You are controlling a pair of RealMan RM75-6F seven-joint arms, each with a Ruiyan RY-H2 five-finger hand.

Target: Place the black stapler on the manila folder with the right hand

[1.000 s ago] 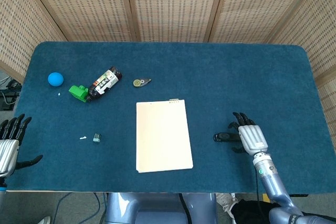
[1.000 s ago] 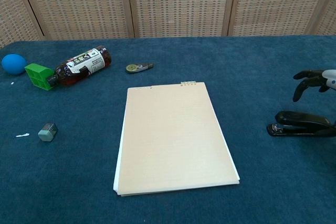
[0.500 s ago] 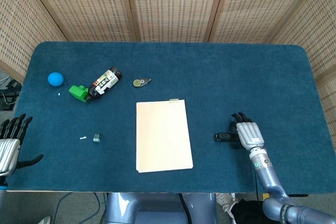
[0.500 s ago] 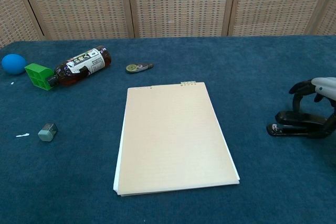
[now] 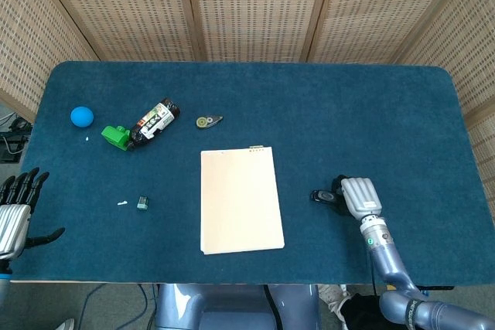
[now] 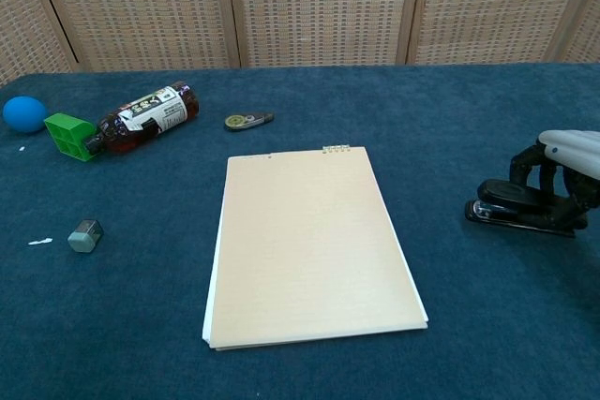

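The black stapler (image 6: 511,209) lies right of the manila folder (image 6: 305,245), a short gap apart. My right hand (image 6: 565,168) grips it from above, fingers curled down over its rear half. From the head view, the right hand (image 5: 360,197) covers most of the stapler (image 5: 321,196), and only the front tip pokes out towards the folder (image 5: 240,199). Whether the stapler is touching the cloth I cannot tell. At the table's near left corner my left hand (image 5: 15,211) rests with fingers spread and nothing in it.
On the far left lie a blue ball (image 5: 81,117), a green block (image 5: 116,137) and a dark bottle (image 5: 155,122) on its side. A small round tape dispenser (image 5: 207,121) sits beyond the folder, and a small grey eraser (image 5: 142,203) lies left of it.
My right hand came down and left onto the stapler and closed its fingers around it. The stapler has shifted slightly left, towards the folder. The left hand has stayed put.
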